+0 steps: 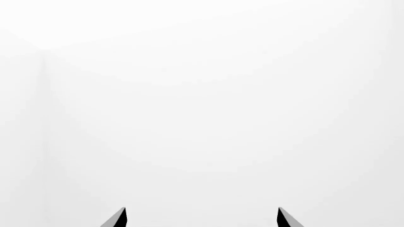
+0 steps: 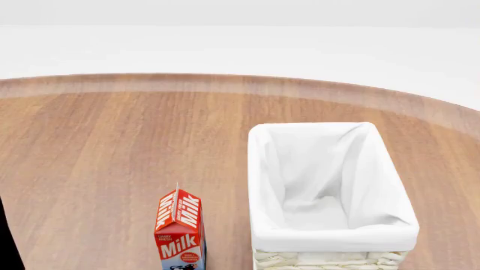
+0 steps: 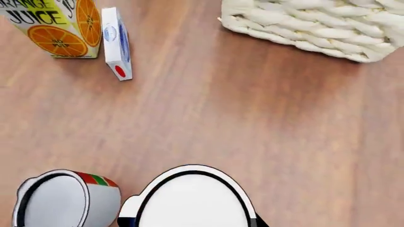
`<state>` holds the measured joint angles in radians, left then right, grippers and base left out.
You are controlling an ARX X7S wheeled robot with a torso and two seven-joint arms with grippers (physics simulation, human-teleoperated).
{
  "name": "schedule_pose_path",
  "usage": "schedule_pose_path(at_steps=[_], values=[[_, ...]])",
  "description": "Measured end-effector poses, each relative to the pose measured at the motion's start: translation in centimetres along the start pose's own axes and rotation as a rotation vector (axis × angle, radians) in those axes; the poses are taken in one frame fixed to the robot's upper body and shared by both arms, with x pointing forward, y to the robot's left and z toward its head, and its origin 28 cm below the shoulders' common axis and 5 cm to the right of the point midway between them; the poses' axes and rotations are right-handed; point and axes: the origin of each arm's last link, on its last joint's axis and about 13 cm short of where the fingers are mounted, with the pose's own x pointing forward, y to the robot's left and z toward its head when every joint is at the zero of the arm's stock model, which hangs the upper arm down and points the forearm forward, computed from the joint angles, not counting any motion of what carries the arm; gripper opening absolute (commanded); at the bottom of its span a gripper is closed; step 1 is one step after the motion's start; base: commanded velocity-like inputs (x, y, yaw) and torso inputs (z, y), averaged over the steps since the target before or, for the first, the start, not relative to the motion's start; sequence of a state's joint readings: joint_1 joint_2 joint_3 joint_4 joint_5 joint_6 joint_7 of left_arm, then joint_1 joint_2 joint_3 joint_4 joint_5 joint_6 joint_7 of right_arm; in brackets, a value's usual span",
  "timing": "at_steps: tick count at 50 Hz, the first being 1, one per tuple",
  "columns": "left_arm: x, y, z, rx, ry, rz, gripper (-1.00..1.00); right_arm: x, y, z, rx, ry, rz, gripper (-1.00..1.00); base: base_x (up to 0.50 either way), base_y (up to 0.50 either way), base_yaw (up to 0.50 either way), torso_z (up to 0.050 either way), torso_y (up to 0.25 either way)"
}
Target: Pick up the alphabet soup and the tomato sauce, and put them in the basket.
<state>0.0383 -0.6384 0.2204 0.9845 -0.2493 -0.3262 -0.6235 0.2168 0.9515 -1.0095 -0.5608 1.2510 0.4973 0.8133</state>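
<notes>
The right gripper (image 3: 192, 222) hung directly over a silvery-white can top, most likely the alphabet soup (image 3: 189, 201), though only a sliver of dark label showed at its edge. Whether its fingers were already on the can could not be told; their dark tips just showed at the bottom edge of the right wrist view, one on each side of it. The tomato sauce (image 3: 63, 198), red with a green band, stood just beside the soup can, on the side away from the basket (image 3: 315, 26).

To do this step well, the gripper should come straight down, centred on the one can, with the fingers set so that neither one strikes the tomato sauce next to it. A skewed approach would likely tip both cans.

The left gripper (image 1: 202, 218) stood apart and empty, facing blank white.

From the head view the basket (image 2: 334, 230) sat empty on the wooden table (image 2: 112, 146), a milk carton (image 2: 179, 230) upright just beside it. Near the basket's woven wall, in the right wrist view, stood an orange juice carton (image 3: 57, 26) with a small blue-and-white box (image 3: 117, 42) beside it. The table ended in a curved edge; beyond it the room was plain white.
</notes>
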Motion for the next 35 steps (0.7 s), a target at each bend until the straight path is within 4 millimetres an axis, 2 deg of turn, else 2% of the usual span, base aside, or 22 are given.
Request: schedule_pose_path(at_steps=[35], values=[[0.1, -0.1, 0.0, -0.003, 0.001, -0.001, 1.0, -6.5, -0.6, 8.5, -0.048, -0.405, -0.046, -1.0, 0.0, 0.0, 0.0, 0.0, 0.0]])
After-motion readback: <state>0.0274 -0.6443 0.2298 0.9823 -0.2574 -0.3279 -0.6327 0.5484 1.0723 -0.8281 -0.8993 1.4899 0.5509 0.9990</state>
